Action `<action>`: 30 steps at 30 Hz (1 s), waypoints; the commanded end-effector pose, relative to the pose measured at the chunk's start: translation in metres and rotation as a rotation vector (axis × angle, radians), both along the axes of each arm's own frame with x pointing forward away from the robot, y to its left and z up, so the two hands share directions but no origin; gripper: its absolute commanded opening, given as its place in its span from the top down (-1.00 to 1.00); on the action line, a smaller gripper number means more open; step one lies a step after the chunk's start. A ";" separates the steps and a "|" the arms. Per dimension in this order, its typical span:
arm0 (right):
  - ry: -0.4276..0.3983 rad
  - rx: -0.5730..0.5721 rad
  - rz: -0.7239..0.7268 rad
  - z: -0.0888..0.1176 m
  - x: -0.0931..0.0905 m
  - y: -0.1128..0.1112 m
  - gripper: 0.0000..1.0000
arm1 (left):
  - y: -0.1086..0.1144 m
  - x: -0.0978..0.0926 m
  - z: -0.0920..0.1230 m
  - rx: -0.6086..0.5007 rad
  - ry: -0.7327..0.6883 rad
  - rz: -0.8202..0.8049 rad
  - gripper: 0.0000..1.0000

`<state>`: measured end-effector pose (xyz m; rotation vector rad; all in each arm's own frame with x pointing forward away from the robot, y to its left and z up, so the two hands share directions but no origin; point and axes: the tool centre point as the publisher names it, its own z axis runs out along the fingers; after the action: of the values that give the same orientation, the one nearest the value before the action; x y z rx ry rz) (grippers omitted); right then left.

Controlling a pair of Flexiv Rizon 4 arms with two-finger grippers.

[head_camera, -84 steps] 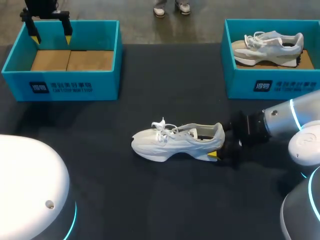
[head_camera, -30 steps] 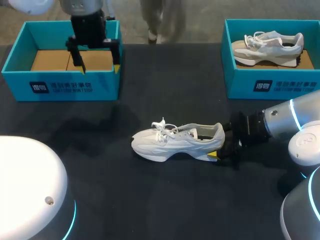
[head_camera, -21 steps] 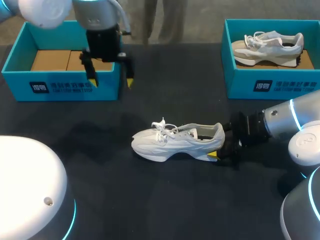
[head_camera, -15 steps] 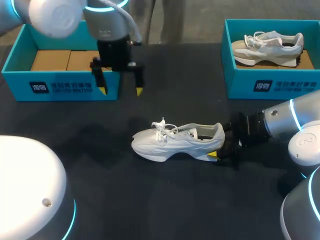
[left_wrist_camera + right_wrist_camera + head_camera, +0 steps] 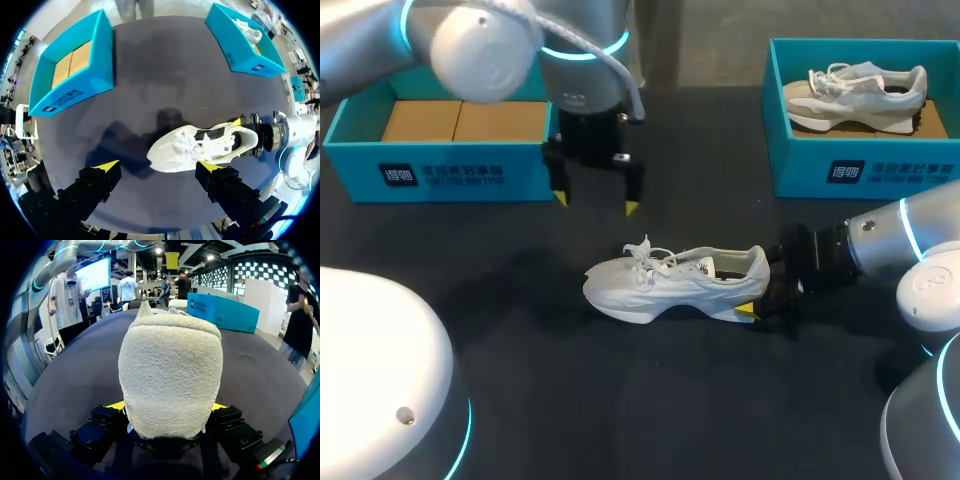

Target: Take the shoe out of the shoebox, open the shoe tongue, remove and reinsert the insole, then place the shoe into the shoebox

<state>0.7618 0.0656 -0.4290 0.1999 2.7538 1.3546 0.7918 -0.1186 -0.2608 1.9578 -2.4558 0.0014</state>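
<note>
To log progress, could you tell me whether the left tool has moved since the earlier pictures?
Yes: the left tool has moved from the empty shoebox toward the white shoe.

The heel of the shoe (image 5: 170, 370) hides part of the right gripper (image 5: 169, 407) (a yellow fingertip still shows); the upper-right shoebox (image 5: 865, 172) runs off the frame's edge.

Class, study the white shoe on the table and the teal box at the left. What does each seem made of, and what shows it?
White shoe: smooth matte upper, probably synthetic or leather, with cord laces; its heel shows a fuzzy, fleece-like pile. Left teal box: likely coated cardboard, given thin straight walls and a plain brown board floor.
</note>
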 end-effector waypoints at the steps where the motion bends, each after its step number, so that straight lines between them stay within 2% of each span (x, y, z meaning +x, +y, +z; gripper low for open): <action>1: 0.001 -0.007 -0.003 -0.006 0.000 0.003 1.00 | -0.024 0.003 -0.015 0.014 0.004 -0.023 -1.00; 10: 0.001 -0.007 -0.003 -0.006 0.000 0.003 1.00 | -0.058 -0.001 -0.033 0.029 -0.006 -0.108 -1.00; 19: 0.001 -0.007 -0.003 -0.006 0.000 0.003 1.00 | -0.084 0.003 -0.047 0.036 -0.013 -0.233 -1.00; 24: 0.001 -0.007 -0.003 -0.006 0.000 0.003 1.00 | -0.097 0.005 -0.053 0.039 -0.010 -0.249 -1.00; 30: 0.001 -0.007 -0.003 -0.006 0.000 0.003 1.00 | -0.119 0.000 -0.061 0.040 -0.017 -0.299 -1.00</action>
<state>0.7618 0.0656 -0.4289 0.1998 2.7538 1.3546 0.7916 -0.2238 -0.3147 1.5900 -2.7382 -0.0071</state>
